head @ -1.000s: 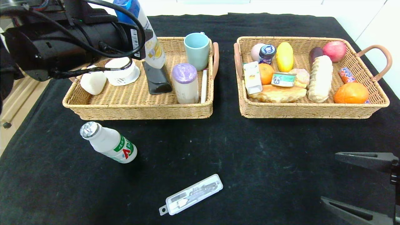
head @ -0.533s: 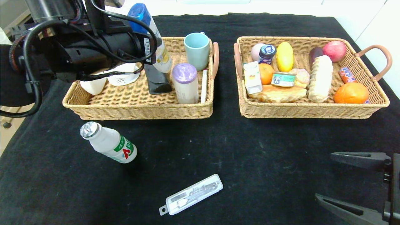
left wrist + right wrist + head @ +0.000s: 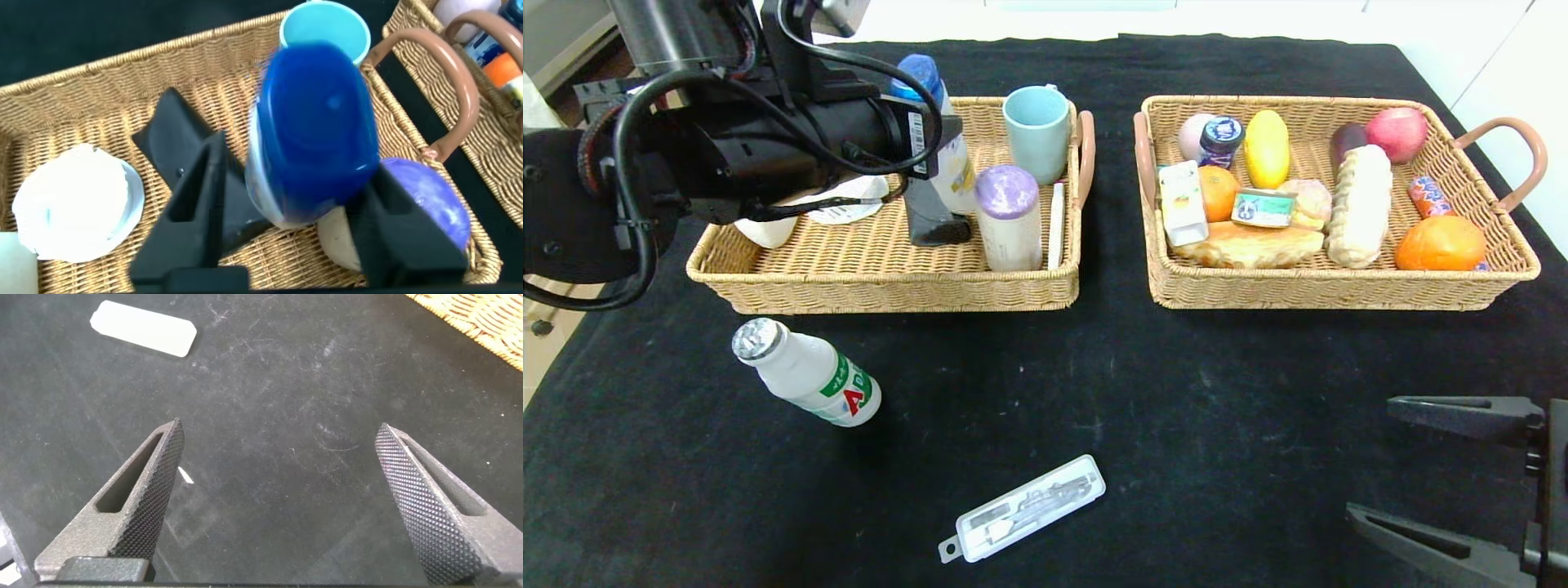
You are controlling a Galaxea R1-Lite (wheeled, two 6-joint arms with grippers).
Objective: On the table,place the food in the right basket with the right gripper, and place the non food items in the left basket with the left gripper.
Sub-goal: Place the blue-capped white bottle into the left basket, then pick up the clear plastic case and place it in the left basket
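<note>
Sorting across two wicker baskets, with two task items left on the black desk [image 3: 1094,392].

The left end effector [image 3: 286,220] hangs over the left basket [image 3: 890,282], its fingers standing either side of the one blue-capped shampoo bottle [image 3: 939,139], which sits upright in the basket; whether they grip it, I cannot tell. One teal cup [image 3: 1037,131] stands far right in that basket and one purple-lidded container [image 3: 1009,216] nearer. The right basket [image 3: 1339,286] holds one croissant [image 3: 1250,243], one tin can [image 3: 1262,207] and one juice carton [image 3: 1182,202] among other foods. On the desk, one foil-capped bottle [image 3: 805,373] lies near left; one clear plastic case [image 3: 1023,508] lies nearer, centre. The right end effector [image 3: 302,506] hovers spread wide, near right, holding nothing.
</note>
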